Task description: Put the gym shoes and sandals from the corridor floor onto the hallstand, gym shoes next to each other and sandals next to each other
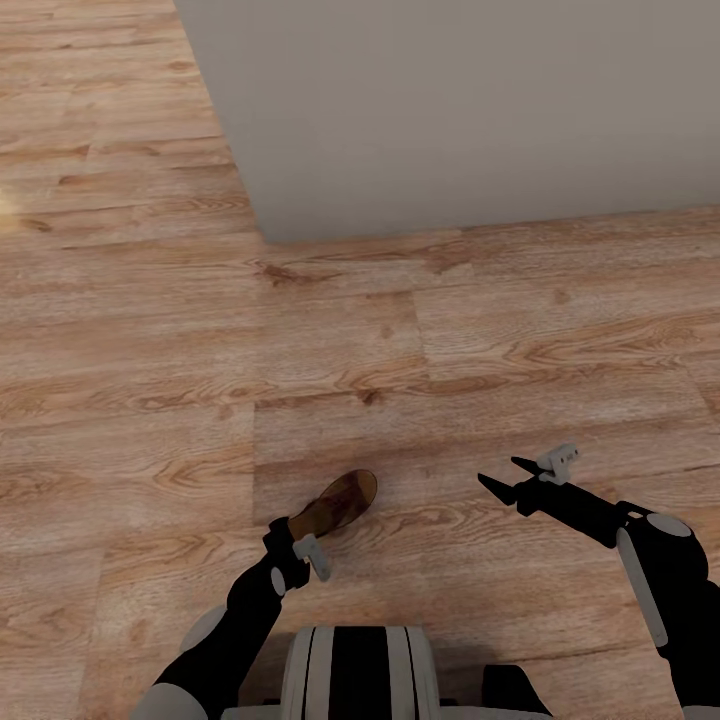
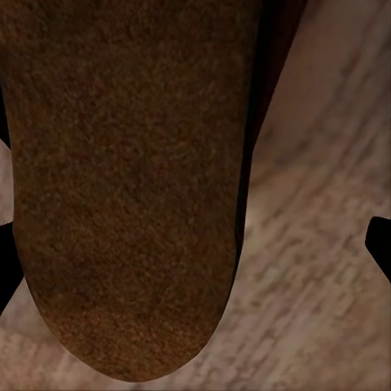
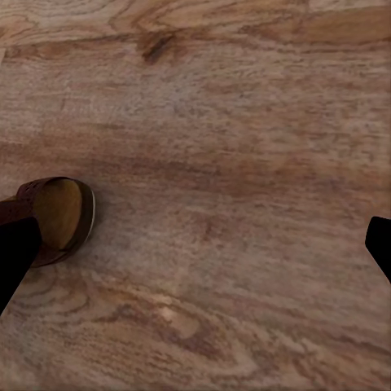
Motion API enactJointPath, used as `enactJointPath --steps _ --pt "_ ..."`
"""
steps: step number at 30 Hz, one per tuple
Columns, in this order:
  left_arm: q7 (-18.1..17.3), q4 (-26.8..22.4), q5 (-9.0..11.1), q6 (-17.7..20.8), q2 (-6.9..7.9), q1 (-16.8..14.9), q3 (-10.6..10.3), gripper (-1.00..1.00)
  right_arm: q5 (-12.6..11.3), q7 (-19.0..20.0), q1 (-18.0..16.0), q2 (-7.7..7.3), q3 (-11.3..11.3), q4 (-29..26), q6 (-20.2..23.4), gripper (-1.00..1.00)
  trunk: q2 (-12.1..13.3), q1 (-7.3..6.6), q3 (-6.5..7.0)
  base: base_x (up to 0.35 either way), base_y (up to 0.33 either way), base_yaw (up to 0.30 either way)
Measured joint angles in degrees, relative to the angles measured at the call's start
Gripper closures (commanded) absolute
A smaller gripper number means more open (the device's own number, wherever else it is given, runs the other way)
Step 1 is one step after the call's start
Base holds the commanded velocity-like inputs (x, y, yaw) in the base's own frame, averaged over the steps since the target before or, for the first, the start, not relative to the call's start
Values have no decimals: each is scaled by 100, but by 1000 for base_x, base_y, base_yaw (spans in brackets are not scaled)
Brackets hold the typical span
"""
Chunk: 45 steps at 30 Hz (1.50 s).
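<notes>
One dark brown sandal with a tan footbed lies on the wood-plank corridor floor just ahead of my base. My left gripper is at its near end. In the left wrist view the sandal is very close, and the gripper is open around it, its fingers wide apart with one fingertip clear of the sandal's side. My right gripper hovers open and empty over bare floor to the right. Its wrist view catches the sandal's rounded end. The gym shoes, the other sandal and the hallstand are out of view.
A plain grey wall corner juts out ahead at the top of the head view. Floor planks continue past it on the left. Open floor lies under the right gripper.
</notes>
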Motion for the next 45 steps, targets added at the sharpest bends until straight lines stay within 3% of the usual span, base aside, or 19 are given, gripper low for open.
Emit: enactJointPath --steps 17,18,45 --pt "0 0 1 32 0 0 -1 -100 0 0 0 0 0 0 2 -100 0 0 0 0 0 0" --pt "0 0 1 33 0 0 1 100 0 0 0 0 0 0 2 -100 0 0 0 0 0 0" --pt "33 -5 23 40 -11 -11 9 100 0 0 0 0 0 0 1 -100 0 0 0 0 0 0"
